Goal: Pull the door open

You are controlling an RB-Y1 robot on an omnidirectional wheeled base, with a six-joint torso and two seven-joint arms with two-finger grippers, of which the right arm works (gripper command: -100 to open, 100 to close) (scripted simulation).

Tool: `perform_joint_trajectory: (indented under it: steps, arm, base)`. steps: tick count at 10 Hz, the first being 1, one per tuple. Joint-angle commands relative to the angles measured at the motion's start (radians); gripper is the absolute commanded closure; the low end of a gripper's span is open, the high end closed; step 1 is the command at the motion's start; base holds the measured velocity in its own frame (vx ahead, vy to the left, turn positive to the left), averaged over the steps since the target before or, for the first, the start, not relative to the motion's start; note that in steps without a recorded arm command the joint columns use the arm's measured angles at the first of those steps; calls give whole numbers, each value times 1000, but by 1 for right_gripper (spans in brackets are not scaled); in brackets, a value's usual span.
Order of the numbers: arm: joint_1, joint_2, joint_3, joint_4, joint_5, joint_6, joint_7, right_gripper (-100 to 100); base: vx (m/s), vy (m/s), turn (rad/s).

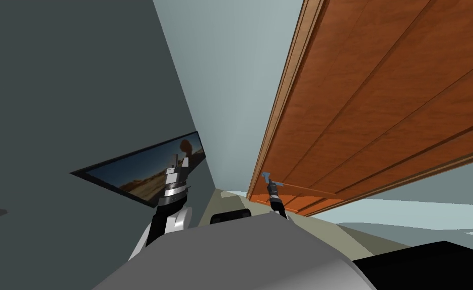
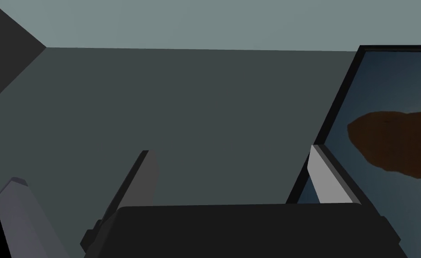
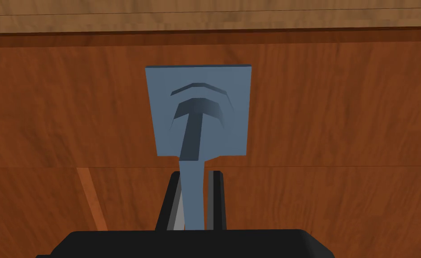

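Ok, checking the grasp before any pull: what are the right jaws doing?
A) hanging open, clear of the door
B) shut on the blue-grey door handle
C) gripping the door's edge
B: the right wrist view shows the right jaws pressing both sides of the lever of the blue-grey handle on the brown door.

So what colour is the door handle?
The handle is grey-blue, on the reddish-brown door; best in the right wrist view, with the right tool shut on it.
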Motion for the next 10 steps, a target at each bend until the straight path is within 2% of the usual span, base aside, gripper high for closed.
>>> perform_joint_trajectory:
  steps: [1, 8, 9, 10]
  arm:
    - [7, -10, 8, 8, 3, -8, -17, 100]
    - [53, -111, 48, 42, 14, -72, -134, 100]
    - [58, -122, 53, 45, 16, -79, -147, 100]
    - [51, -117, 46, 49, 13, -73, -136, 100]
  base:
    - [-195, -3, 126]
    - [-208, 9, 177]
    - [-239, -39, 149]
    - [-106, -19, 34]
